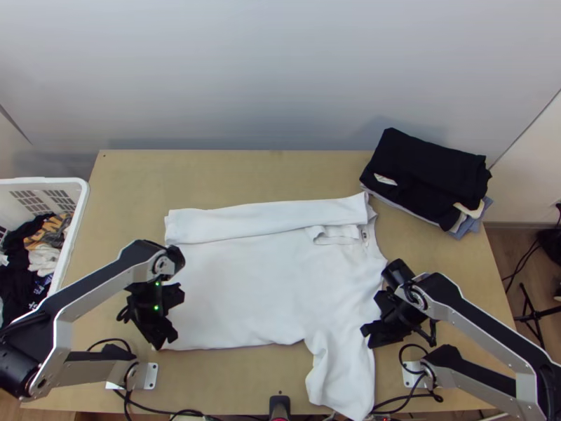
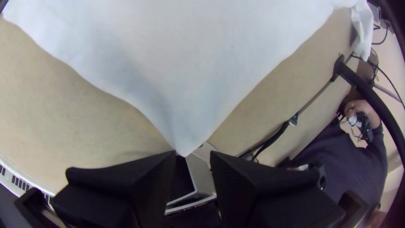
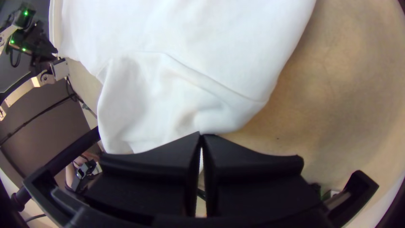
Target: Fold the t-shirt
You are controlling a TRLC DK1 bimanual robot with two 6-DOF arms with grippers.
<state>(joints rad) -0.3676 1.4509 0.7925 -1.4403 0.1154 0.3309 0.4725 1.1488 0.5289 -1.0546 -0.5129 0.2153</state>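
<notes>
A white fabric t-shirt (image 1: pixel 259 281) lies across the middle of the light wooden tabletop (image 1: pixel 231 172), its body spread mostly flat, its far side folded inward in a long band (image 1: pixel 273 215) running from the hem end to the neck end. By the collar a short folded piece of cloth, the tucked sleeve (image 1: pixel 336 235), lies on the body, while the near sleeve (image 1: pixel 341 379) stretches, loosely creased, to the tabletop's near edge. The left end effector (image 1: pixel 164 342) is at the shirt's near hem corner; in its wrist view the left end effector (image 2: pixel 193 153) has its two black fingers parted by a modest gap, the cloth's pointed corner (image 2: pixel 184 145) reaching into that gap without being clamped. The right end effector (image 1: pixel 368 335) is at the shirt's outer edge where the near sleeve begins; in its own wrist view the right end effector (image 3: pixel 201 134) has its fingers brought together at the tips, pinching a bit of the white cloth. On the tabletop's far right sits a stack of folded clothes (image 1: pixel 428 172), black on top with grey and blue beneath, and beside the left edge stands a white plastic basket (image 1: pixel 78 210) holding jumbled clothes (image 1: pixel 43 259).
</notes>
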